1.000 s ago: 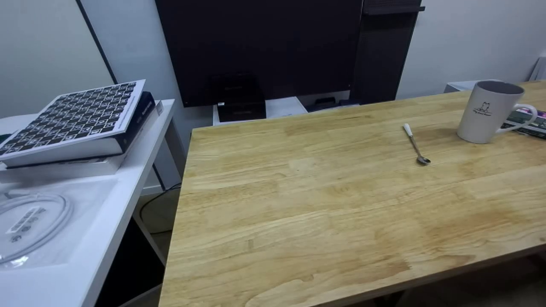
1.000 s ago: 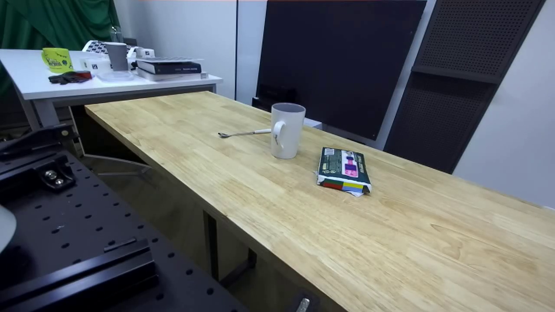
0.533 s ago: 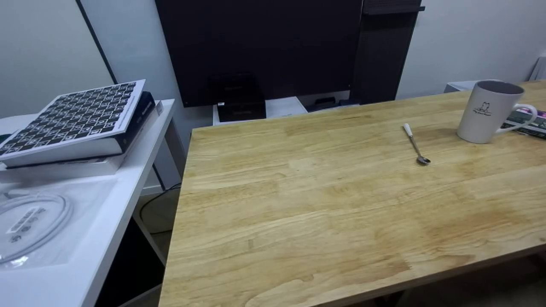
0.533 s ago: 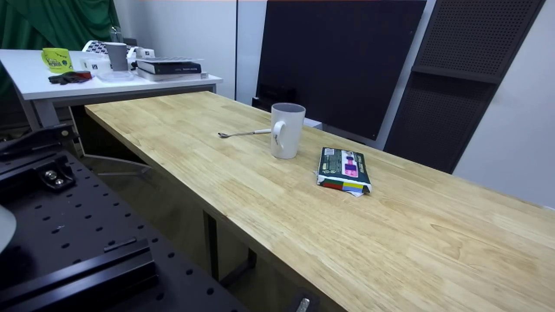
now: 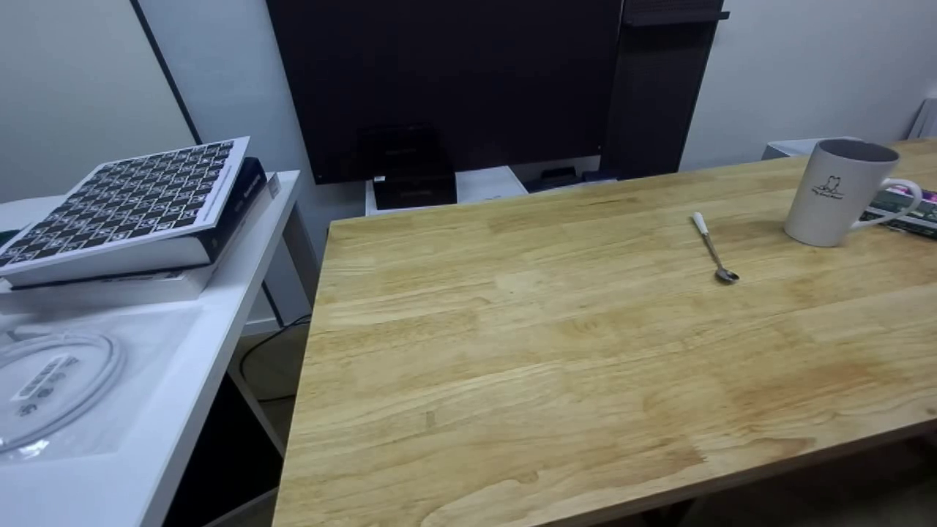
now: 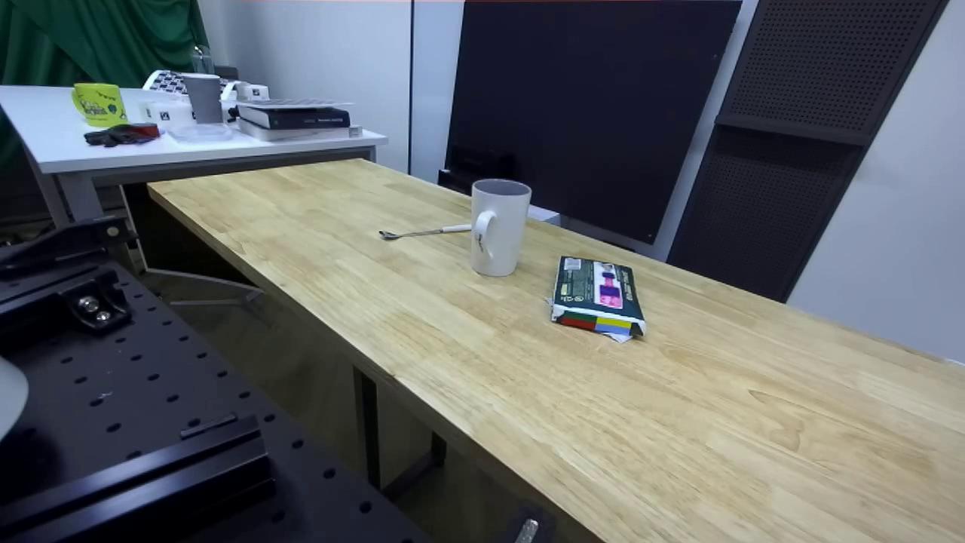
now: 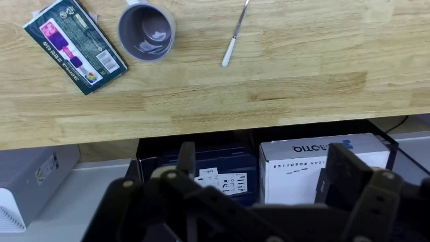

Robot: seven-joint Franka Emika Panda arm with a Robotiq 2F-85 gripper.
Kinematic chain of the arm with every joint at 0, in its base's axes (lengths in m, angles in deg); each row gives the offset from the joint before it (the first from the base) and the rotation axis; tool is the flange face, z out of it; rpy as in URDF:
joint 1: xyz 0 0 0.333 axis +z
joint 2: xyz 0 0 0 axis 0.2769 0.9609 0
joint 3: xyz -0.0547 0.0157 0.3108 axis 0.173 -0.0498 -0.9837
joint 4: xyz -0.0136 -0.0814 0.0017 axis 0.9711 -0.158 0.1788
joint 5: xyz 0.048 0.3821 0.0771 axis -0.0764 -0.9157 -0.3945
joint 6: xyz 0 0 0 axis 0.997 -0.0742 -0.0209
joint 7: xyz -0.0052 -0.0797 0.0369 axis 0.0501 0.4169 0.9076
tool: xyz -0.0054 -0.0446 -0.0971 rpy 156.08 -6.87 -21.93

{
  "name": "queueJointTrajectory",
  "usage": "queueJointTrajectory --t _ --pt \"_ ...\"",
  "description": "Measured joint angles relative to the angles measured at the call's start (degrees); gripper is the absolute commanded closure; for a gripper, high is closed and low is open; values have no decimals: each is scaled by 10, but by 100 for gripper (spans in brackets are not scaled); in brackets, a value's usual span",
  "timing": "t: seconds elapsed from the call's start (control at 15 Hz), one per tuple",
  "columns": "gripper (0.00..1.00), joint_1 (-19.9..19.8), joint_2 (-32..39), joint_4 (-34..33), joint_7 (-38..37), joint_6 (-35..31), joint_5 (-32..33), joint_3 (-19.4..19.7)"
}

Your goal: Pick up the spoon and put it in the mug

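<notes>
In an exterior view, the spoon (image 5: 712,248) lies flat on the table (image 5: 512,351), its white handle toward the edge by the dark panel (image 5: 468,80), its bowl toward the opposite edge, well in from the left edge; the mug (image 5: 838,194) stands upright to its right, with wood showing between them. Neither half of the task looks done: I judge that reaching, gripping, lifting, carrying over the rim and letting go are all left. Only part of the packet (image 5: 925,212) shows, past the mug's handle and cut off by the frame. In an exterior view, the packet (image 6: 599,296) is seen whole, farther from the far end corners than the mug and the spoon; here, though, the mug appears to meet the tip of the spoon's handle, so that gap does not read. The wrist view alone shows the gripper (image 7: 263,161): its two fingers are spread wide, nothing pinched between them, and they appear beyond the table edge that the spoon's handle points toward, against boxes (image 7: 285,188) below. Only this view looks down to the mug's floor, and no spoon is in there; it cuts off the spoon's bowl, which both exterior views show.
</notes>
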Motion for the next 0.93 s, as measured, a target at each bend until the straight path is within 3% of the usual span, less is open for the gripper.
queueJointTrajectory --t 0.4,0.93 --pt "0 23 65 3 -74 -28 4 2" --pt "0 46 143 -6 -117 -72 3 29"
